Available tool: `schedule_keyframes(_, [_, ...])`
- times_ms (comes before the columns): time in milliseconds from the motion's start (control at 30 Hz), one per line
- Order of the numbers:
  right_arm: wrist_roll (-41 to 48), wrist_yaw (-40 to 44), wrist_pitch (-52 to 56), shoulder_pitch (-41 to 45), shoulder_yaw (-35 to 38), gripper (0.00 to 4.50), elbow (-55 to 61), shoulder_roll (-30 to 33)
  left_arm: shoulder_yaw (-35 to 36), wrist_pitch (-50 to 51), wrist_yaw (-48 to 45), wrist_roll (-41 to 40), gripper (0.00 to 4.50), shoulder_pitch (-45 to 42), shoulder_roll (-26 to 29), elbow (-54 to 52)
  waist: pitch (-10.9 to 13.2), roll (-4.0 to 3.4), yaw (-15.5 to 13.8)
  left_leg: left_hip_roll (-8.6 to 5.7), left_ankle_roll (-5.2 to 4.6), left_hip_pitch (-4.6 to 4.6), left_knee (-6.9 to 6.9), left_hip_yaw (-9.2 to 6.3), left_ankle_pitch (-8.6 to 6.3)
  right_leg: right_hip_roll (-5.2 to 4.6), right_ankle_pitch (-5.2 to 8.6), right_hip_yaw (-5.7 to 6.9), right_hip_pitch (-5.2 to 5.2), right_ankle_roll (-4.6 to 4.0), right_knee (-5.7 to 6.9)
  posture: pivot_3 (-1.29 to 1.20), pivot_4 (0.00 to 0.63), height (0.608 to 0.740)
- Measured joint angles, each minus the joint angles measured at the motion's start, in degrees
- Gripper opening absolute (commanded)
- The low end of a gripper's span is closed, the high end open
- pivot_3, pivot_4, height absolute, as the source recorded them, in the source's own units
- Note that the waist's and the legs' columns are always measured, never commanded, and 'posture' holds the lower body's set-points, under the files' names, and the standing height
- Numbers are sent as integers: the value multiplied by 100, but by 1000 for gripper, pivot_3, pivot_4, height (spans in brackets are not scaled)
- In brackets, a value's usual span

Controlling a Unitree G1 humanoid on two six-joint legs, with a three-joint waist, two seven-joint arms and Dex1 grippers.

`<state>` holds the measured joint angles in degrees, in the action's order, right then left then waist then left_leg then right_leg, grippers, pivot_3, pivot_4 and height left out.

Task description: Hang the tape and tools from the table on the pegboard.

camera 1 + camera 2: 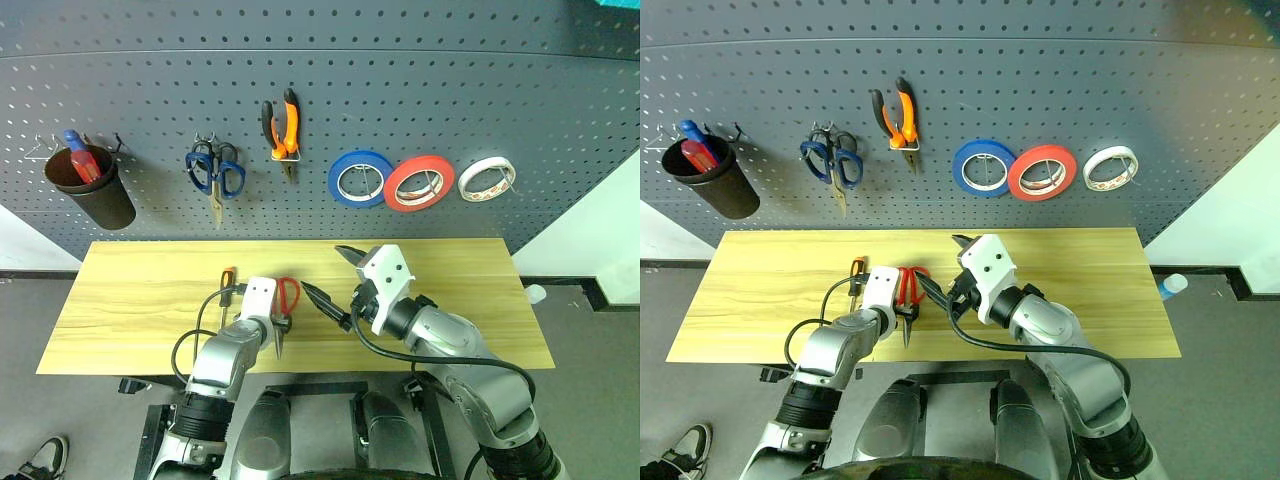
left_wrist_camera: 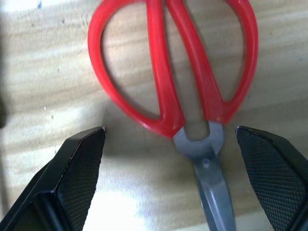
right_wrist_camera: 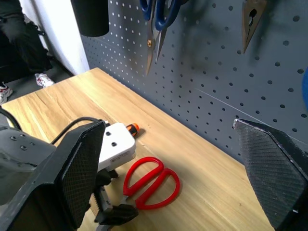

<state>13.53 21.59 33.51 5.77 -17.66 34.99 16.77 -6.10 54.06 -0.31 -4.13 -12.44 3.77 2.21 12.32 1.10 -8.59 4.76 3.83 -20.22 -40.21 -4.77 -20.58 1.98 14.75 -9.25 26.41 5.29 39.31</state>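
Left wrist view: red-handled scissors lie flat on the desk, handle loops away from the camera, blades pointing back between the two black fingers.
Left end effector: jaws spread wide, one finger on each side of the scissors' pivot, holding nothing; it hangs close over the scissors.
Right end effector: wide open and empty, raised above the desk near its middle, aimed level toward the pegboard.
Screwdriver: orange-and-black handle, lying on the desk just beside the left end effector, on its outer side.
Pliers: orange-and-black handles, hanging on a pegboard hook, nose down.
Red tape: hanging on the pegboard between a blue roll and a white roll.
Blue-handled scissors: hanging on the pegboard, left of the pliers.
Black cup: hooked at the far left of the pegboard, with red and blue handles sticking out.
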Motion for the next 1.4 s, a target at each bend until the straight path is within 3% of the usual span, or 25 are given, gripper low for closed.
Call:
schedule_keyframes(667, [-42,-90,55,11,-1,4456,79,-3,0,-49,52,243,4500,-78,-280,180,-29,-30,14,0,0,-2,4,0,0,0,2,0,-8,1,-7,265,160,677])
schedule_keyframes(1033, [-130,-88,51,105,-7,4500,68,-55,-23,163,62,301,1038,55,-339,-25,-46,-47,17,0,0,-2,9,0,0,0,2,0,-7,2,-13,267,156,677])
schedule_keyframes(1400, [-211,-89,40,120,-8,4500,9,-68,-24,172,45,363,1038,43,-366,-16,-50,-54,18,0,0,-2,11,0,0,0,3,-1,-5,2,-18,269,156,677])
